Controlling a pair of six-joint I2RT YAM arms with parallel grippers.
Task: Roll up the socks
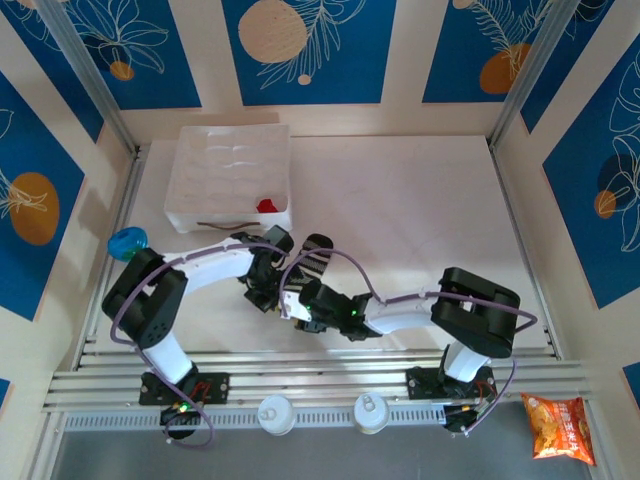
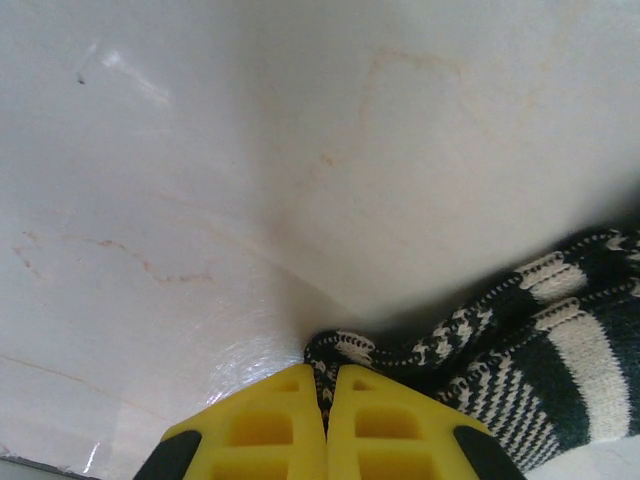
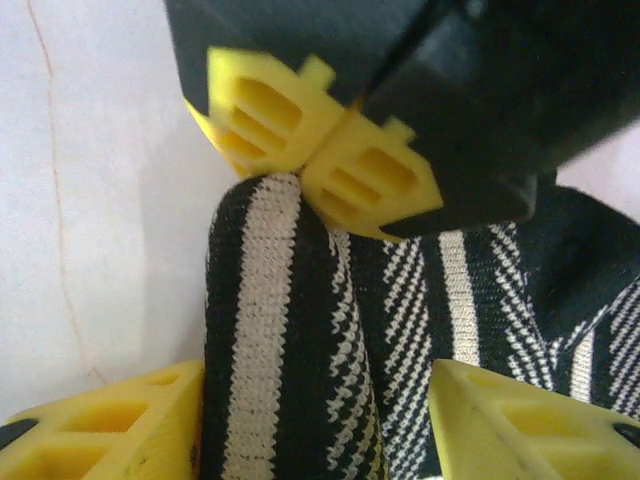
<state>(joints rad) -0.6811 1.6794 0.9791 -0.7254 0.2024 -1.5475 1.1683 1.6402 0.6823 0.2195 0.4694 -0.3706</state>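
Observation:
The black and white striped sock lies on the white table, partly folded into a thick roll. My left gripper is shut on the sock's edge; the rest of the sock trails off to the right. In the right wrist view the left gripper pinches the far end of the roll. My right gripper is open, its yellow fingers straddling the roll. From above, both grippers meet over the sock, partly hiding it. The small red sock lies in the white tray.
The white moulded tray stands at the back left, close behind the left arm. A blue object sits at the table's left edge. A snack packet lies off the table at the front right. Open table surface stretches to the right.

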